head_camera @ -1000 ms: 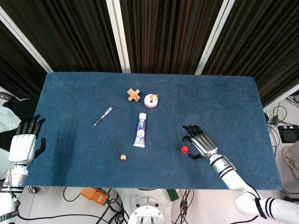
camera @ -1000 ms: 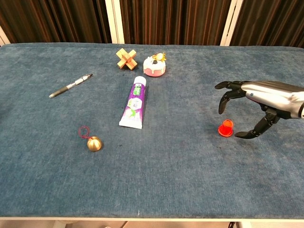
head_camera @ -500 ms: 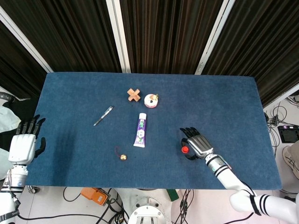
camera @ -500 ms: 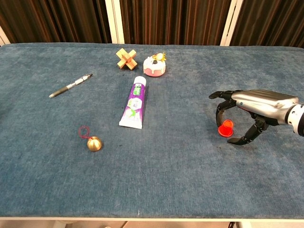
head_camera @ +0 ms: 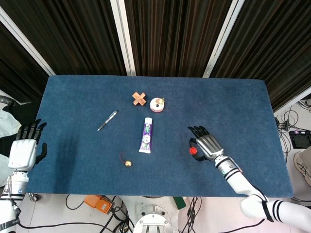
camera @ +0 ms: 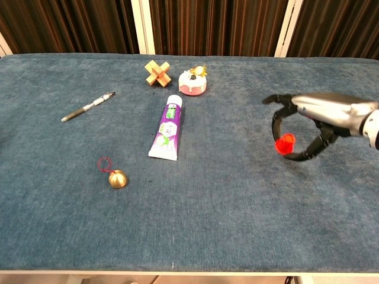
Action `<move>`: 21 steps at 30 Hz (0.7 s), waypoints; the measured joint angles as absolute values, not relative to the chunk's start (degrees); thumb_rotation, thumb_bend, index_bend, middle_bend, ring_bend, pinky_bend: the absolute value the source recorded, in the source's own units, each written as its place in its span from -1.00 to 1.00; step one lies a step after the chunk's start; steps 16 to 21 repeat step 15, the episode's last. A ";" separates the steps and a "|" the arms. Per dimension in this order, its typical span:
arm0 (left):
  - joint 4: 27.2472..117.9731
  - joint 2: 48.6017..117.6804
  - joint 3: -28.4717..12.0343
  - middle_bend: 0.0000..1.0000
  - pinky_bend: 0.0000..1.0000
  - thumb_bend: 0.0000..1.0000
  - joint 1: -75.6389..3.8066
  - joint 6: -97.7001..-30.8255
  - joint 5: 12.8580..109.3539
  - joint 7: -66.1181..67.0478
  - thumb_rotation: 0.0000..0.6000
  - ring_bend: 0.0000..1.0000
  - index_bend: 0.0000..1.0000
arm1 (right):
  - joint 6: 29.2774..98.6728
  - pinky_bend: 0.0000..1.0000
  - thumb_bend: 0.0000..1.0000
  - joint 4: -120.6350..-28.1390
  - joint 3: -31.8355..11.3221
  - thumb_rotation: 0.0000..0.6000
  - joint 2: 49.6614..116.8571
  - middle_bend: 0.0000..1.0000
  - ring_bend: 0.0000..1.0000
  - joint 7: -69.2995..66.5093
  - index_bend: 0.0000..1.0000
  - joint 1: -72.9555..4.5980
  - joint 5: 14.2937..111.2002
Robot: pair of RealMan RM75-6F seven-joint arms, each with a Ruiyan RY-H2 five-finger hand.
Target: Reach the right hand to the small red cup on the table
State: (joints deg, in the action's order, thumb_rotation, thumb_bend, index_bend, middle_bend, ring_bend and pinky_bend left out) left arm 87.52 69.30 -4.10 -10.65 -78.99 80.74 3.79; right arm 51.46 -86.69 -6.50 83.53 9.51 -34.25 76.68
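Observation:
The small red cup (camera: 285, 144) hangs above the blue table, pinched between the thumb and fingers of my right hand (camera: 314, 118). From the head camera the red cup (head_camera: 193, 151) peeks out at the left edge of the right hand (head_camera: 208, 145), near the table's front right. My left hand (head_camera: 26, 148) stays off the table's left edge with its fingers spread and nothing in it.
A purple toothpaste tube (camera: 168, 128) lies mid-table. Behind it sit a wooden cross puzzle (camera: 157, 74) and a small pink cake toy (camera: 193, 81). A pen (camera: 88, 106) lies at the left, and a gold bell with a red loop (camera: 117, 178) is nearer the front.
My right hand closed around the red cup and raised it off the table. The left hand has not moved.

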 measured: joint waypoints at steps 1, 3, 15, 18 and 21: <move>87.55 69.28 -4.08 -0.94 -0.93 0.07 -10.63 -79.01 80.74 3.81 1.00 -0.91 -0.78 | 51.36 -1.00 0.04 -87.64 -7.13 1.00 82.98 -0.84 -0.91 10.05 0.25 -34.82 76.61; 87.58 69.20 -4.01 -0.94 -0.93 0.07 -10.58 -79.02 80.80 3.83 1.00 -0.91 -0.78 | 50.74 -1.00 0.04 -90.32 -9.06 1.00 81.49 -0.84 -0.91 11.61 0.25 -36.49 75.86; 86.62 68.97 -4.31 -0.94 -0.93 0.07 -10.75 -78.49 80.51 1.86 1.00 -0.91 -0.78 | 46.63 -1.00 0.04 -106.20 -20.27 1.00 71.33 -0.84 -0.91 27.25 0.25 -50.83 51.98; 86.62 68.97 -4.31 -0.94 -0.93 0.07 -10.75 -78.49 80.51 1.86 1.00 -0.91 -0.78 | 46.63 -1.00 0.04 -106.20 -20.27 1.00 71.33 -0.84 -0.91 27.25 0.25 -50.83 51.98; 86.62 68.97 -4.31 -0.94 -0.93 0.07 -10.75 -78.49 80.51 1.86 1.00 -0.91 -0.78 | 46.63 -1.00 0.04 -106.20 -20.27 1.00 71.33 -0.84 -0.91 27.25 0.25 -50.83 51.98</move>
